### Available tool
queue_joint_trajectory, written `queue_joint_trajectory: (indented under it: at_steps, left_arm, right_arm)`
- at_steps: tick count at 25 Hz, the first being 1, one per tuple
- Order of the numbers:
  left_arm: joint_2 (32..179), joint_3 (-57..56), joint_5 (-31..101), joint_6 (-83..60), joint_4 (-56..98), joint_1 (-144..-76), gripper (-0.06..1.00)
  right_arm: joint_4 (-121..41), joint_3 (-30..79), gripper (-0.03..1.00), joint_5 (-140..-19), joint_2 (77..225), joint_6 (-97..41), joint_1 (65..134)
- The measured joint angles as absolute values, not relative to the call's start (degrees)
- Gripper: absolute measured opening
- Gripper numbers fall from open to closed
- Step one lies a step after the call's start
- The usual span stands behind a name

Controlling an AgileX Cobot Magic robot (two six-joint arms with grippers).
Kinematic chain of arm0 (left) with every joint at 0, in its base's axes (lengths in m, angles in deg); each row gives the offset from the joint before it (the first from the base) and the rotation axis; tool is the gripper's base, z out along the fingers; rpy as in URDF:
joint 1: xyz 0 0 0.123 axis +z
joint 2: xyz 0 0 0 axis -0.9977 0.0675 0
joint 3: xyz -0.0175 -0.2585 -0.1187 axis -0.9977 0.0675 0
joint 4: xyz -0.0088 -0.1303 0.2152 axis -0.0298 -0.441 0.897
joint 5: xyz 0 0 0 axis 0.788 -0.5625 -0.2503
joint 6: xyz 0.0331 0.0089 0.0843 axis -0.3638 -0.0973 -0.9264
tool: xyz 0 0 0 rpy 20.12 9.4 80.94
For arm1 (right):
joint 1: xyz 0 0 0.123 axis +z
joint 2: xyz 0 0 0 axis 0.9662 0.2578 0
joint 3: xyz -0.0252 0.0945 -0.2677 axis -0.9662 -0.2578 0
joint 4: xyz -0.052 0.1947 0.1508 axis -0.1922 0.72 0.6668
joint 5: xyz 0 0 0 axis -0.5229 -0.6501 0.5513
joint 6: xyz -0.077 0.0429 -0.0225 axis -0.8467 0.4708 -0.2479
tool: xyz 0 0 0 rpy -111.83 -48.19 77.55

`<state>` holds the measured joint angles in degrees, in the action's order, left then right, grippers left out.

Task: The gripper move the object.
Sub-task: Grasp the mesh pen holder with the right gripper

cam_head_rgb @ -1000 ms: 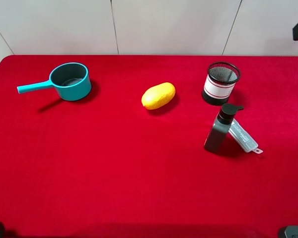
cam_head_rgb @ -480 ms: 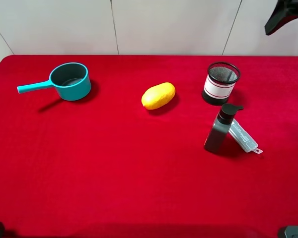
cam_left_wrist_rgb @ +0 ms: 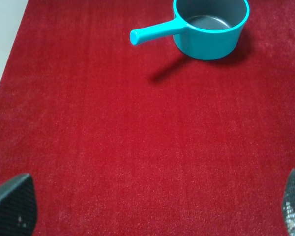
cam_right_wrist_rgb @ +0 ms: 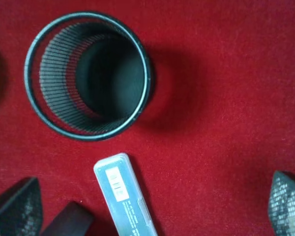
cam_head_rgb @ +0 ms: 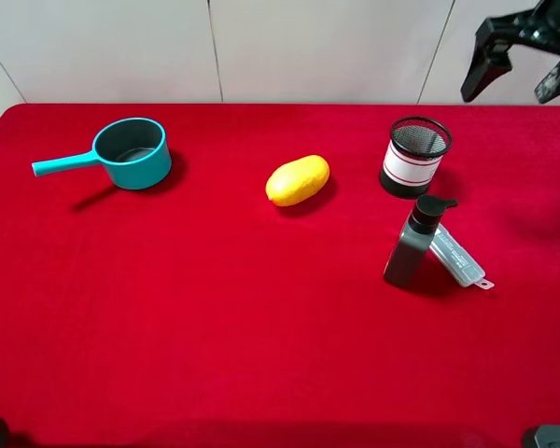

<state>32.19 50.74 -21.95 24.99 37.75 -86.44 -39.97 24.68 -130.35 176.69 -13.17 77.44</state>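
Note:
The object, a black wire-mesh cup (cam_head_rgb: 415, 156) with a white band edged in red, stands upright at the back right of the red cloth. My right gripper (cam_head_rgb: 515, 79) hangs open and empty in the air, behind and to the right of the cup. The right wrist view looks down into the cup (cam_right_wrist_rgb: 88, 73), with the gripper (cam_right_wrist_rgb: 152, 206) open and its fingertips (cam_right_wrist_rgb: 14, 209) wide apart. My left gripper (cam_left_wrist_rgb: 152, 211) is open and empty over bare cloth, short of the teal pot (cam_left_wrist_rgb: 211, 24). It does not show in the exterior view.
A dark grey pump bottle (cam_head_rgb: 415, 243) stands just in front of the cup, with a clear plastic case (cam_head_rgb: 457, 255) lying against it. A yellow fruit (cam_head_rgb: 298, 180) lies mid-table. The teal handled pot (cam_head_rgb: 131, 154) sits at the back left.
My right gripper has come into the exterior view from the upper right corner, moving left and lower, closer to the mesh cup. No object has moved.

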Motion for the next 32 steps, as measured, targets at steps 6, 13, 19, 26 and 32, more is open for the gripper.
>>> queue_joint_trajectory:
  at_steps: [6, 13, 19, 26, 32]
  left_arm:
    - [32.2, 50.7, -22.0, 25.0, 37.7, -86.4, 1.0]
    - [32.2, 50.7, -22.0, 25.0, 37.7, -86.4, 1.0]
    - [32.2, 50.7, -22.0, 25.0, 37.7, -86.4, 1.0]
    - [32.2, 50.7, -22.0, 25.0, 37.7, -86.4, 1.0]
    - [32.2, 50.7, -22.0, 25.0, 37.7, -86.4, 1.0]
  right_arm:
    - [-39.0, 28.8, 0.69, -130.5, 183.1, -13.2, 77.4]
    - [-38.0, 34.0, 0.69, -130.9, 190.5, -13.2, 77.4]
    - [-36.8, 34.2, 0.69, -130.5, 196.4, -13.2, 77.4]
    - [-36.8, 34.2, 0.69, -128.0, 202.3, -13.2, 77.4]
    - [-36.8, 34.3, 0.69, -125.9, 204.3, -13.2, 77.4]
